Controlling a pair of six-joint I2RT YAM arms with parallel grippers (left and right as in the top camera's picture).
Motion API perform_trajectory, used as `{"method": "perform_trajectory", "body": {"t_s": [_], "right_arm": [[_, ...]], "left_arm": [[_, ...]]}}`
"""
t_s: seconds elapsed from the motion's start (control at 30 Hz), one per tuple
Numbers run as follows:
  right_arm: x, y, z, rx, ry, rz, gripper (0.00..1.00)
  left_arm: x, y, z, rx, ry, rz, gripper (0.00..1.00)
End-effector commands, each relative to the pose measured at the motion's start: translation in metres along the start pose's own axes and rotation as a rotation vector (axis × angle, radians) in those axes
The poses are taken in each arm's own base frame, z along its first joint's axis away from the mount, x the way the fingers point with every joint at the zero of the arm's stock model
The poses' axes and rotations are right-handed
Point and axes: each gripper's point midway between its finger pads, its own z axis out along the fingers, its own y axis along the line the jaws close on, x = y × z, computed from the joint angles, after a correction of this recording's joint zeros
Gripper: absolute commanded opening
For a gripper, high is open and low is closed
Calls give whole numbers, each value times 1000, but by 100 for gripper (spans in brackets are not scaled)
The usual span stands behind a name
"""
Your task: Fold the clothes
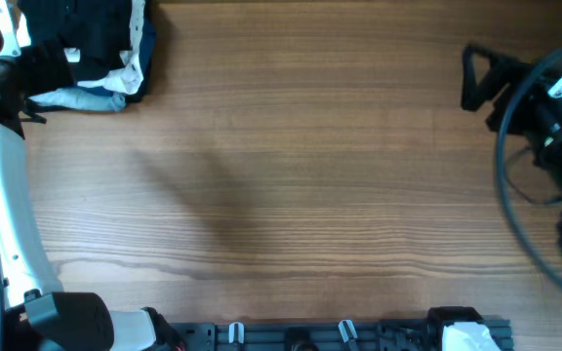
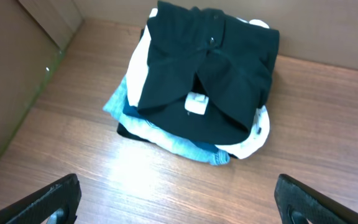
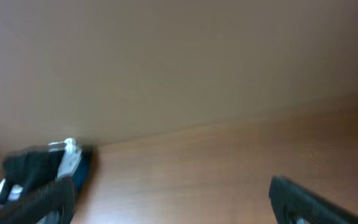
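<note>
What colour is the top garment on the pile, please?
The top garment is black; the left wrist view shows it best.

- A brown wood-grain surface point(image 1: 291, 175) fills the overhead view, crossed by darker streaks.
- A plain tan wall point(image 3: 166, 62) rises behind its far edge.
- Soft light leaves a pale glare point(image 2: 143, 180) on the wood.

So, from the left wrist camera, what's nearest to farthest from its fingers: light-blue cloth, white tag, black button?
1. Light-blue cloth, pile's front bottom edge.
2. White tag, middle of the black garment.
3. Black button, far top.
</note>
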Motion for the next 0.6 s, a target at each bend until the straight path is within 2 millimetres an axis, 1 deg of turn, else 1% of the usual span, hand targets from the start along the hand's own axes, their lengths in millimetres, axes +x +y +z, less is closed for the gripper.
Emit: {"method": "perform_trajectory", "body": {"t_s": [0.0,0.03,0.07,0.1,0.17,0.23,0.3,0.33,0.4,0.47,0.57], "right_arm": [[48,-20,-13,21,-140,-108,100],[72,-27,-13,8,-190,-111,100],[90,-32,-13,2,-216,-112,100],[113,-39,-14,-6,-248,-110,100],[154,-51,-13,-16,-268,-81,100],[189,-62,-10,-18,-262,-49,100],[216,-70,-8,-19,-263,-40,100],[228,-74,-6,-19,-265,-41,100],[243,-79,-2,-18,-257,-40,100],[250,-80,-1,-21,-254,-41,100],[271,-79,7,-55,-203,-42,100]], "left_arm": [[0,1,0,-3,0,15,100],[0,1,0,-3,0,15,100],[0,1,0,-3,0,15,100],[0,1,0,-3,0,15,100],[0,1,0,-3,0,15,100],[0,1,0,-3,0,15,100],[0,1,0,-3,0,15,100],[0,1,0,-3,0,15,100],[0,1,0,-3,0,15,100],[0,1,0,-3,0,15,100],[0,1,0,-3,0,15,100]]}}
